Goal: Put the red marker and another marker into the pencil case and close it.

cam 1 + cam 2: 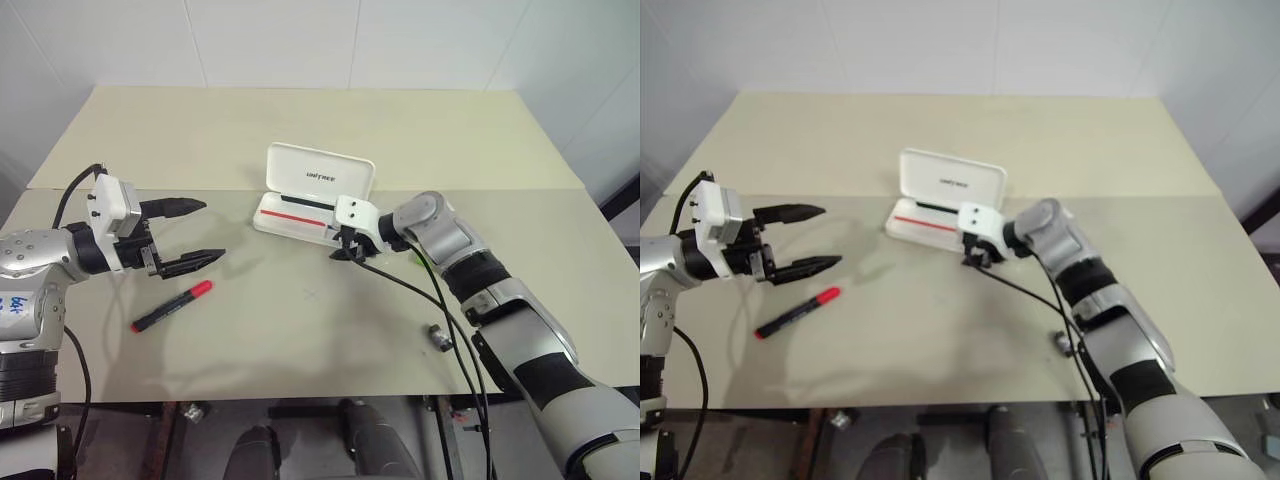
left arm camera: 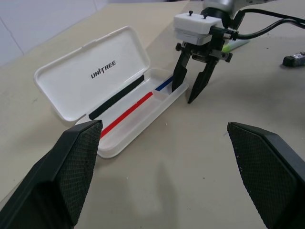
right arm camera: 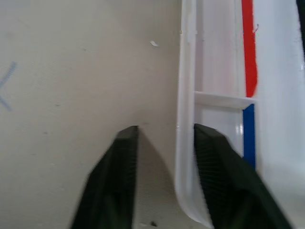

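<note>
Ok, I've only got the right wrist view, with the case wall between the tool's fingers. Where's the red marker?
Observer: The red marker lies on the table by the left tool, well apart from the case.
Operator: Is that tool holding anything?
Observer: No, it is open and empty, above the table.
Operator: And the green marker?
Observer: The green marker lies on the table behind the right tool, not in the case.
</note>
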